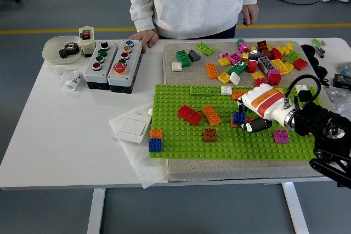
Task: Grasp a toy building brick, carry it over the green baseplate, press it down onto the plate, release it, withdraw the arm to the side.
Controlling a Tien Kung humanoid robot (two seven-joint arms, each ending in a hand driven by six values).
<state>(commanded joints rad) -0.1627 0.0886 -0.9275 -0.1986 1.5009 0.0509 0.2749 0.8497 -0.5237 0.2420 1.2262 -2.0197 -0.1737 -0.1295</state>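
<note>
A: How far along does the job look?

B: The right hand (253, 114) is low over the green baseplate (175, 146), right of the middle of the frame. Its fingers are curled down around a small blue brick (239, 118). The brick sits on an orange brick, which shows on both sides of it.

A: So the carrying is done?

B: It looks that way. The brick is on the orange one and likely being pressed. Letting go and pulling the arm off to the side are still to do.

A: And the left hand?

B: It is not in the frame at all.

A: How many bricks are on the plate?

B: Besides the blue one: one red brick (190, 114), several orange bricks (211, 115), one brown brick (210, 135), one pink brick (281, 136), one white brick (226, 90) and one flat green piece (201, 90). At the lower left corner an orange brick sits just behind a blue one (156, 142).

A: And the loose ones?

B: A pile of loose bricks (258, 58) lies in the upper right, too many to count. Two button boxes (112, 64) stand at the upper left. One person (192, 1) stands at the top.
</note>
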